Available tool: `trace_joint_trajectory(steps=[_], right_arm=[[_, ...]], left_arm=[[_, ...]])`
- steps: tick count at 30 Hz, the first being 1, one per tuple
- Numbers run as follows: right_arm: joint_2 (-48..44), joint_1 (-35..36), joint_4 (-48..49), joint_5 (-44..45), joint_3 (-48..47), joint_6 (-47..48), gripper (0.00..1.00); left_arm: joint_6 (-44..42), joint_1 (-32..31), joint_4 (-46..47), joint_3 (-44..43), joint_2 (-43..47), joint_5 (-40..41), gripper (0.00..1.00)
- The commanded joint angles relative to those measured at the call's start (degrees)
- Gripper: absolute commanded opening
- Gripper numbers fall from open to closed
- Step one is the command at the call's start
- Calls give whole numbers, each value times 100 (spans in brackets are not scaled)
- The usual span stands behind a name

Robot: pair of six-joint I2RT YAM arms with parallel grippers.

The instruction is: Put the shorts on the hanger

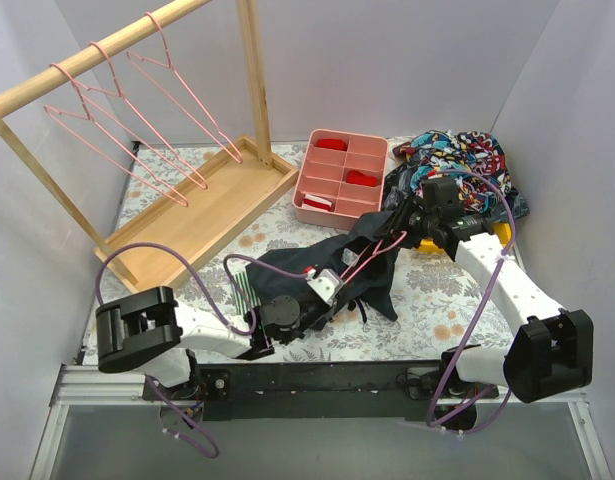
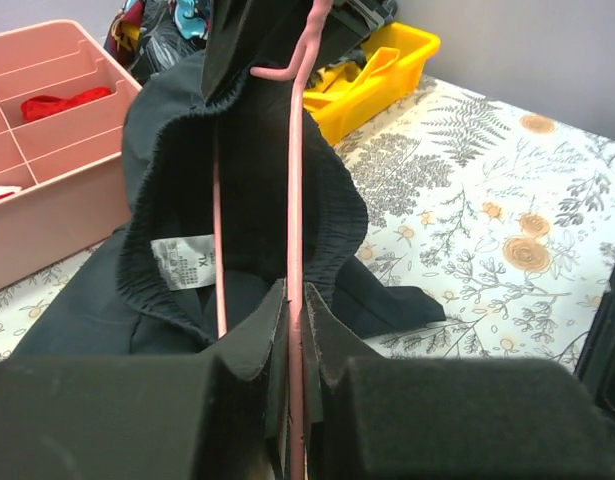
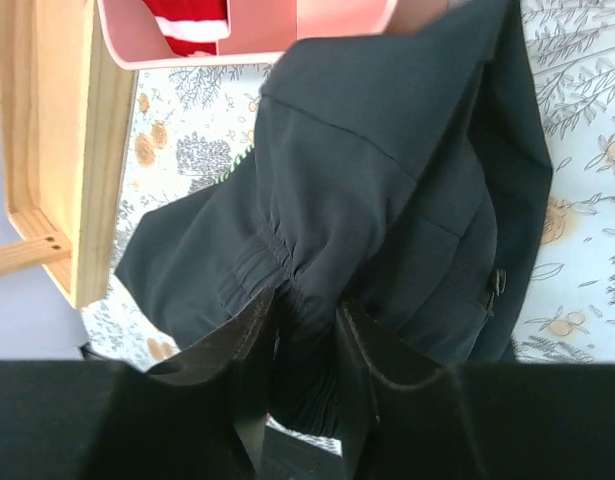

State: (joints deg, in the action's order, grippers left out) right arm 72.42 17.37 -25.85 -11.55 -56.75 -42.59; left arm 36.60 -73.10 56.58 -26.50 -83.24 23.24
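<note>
The dark navy shorts (image 1: 379, 270) lie bunched in the middle of the table, lifted at their far end. The pink wire hanger (image 2: 295, 190) runs into the open waistband of the shorts (image 2: 252, 190), next to a white label. My left gripper (image 2: 295, 300) is shut on the hanger's wire; in the top view the left gripper (image 1: 332, 285) sits at the near end of the garment. My right gripper (image 3: 307, 310) is closing on the bunched elastic waistband of the shorts (image 3: 387, 150), and the right gripper (image 1: 402, 222) holds that edge up at the far right.
A pink compartment box (image 1: 339, 178) stands just behind the shorts. The wooden rack's tray base (image 1: 202, 215) is at the left, with pink hangers (image 1: 137, 120) on its rail. A colourful garment (image 1: 467, 160) and a yellow bin (image 2: 377, 75) are at the back right. Striped shorts (image 1: 249, 285) lie under the left arm.
</note>
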Motion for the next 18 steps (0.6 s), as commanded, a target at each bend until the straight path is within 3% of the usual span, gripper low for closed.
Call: trace_joint_trajectory(steps=[1, 4, 6, 7, 8, 12, 16, 17, 18], right_arm=[[-237, 21, 185, -392, 182, -153, 32], [-307, 21, 203, -339, 296, -144, 15], [-351, 12, 203, -286, 375, -153, 2], [-360, 12, 185, -286, 393, -162, 1], [-395, 12, 220, -304, 463, -179, 1], [-527, 12, 387, -313, 665, -302, 1], [-536, 12, 291, -400, 552, -189, 1], [-545, 12, 230, -392, 499, -128, 1], [-562, 12, 29, -357, 446, -83, 1]], left_arm=[[-189, -108, 715, -452, -201, 382, 0], [-31, -108, 627, -557, -280, 479, 0], [276, -108, 338, -593, -193, 462, 19], [425, -108, 171, -619, -140, 444, 25], [723, -108, -170, -628, -79, 427, 39], [1603, -108, -1068, -532, 439, 356, 60], [2789, -108, -2394, -426, 1474, 706, 65], [3061, -73, -3084, -409, 1652, 899, 66], [3786, -29, -3509, -452, 1775, 1127, 66]])
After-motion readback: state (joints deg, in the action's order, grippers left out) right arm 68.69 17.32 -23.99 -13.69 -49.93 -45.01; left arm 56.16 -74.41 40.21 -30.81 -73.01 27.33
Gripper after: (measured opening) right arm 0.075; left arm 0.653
